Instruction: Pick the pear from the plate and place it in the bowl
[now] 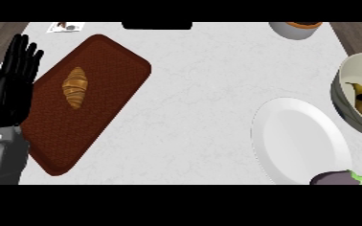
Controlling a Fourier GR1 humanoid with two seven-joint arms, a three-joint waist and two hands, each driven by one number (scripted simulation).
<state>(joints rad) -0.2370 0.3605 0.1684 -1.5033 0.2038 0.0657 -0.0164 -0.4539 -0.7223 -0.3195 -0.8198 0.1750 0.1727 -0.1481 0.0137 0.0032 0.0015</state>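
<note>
— Plate?
— Plate: round, plain white, smooth. Flat on the pale counter, lower right, down-left of the bowl.
— Bowl?
— Bowl: upright at right edge, cut off by it. Pale rim, grey outer wall, pale cream inside. Close beside plate; contact not discernible.
— Pear?
— Yellow-brown shape: inside bowl, against inner wall, mostly out of view. Possibly the pear; not certain.
</note>
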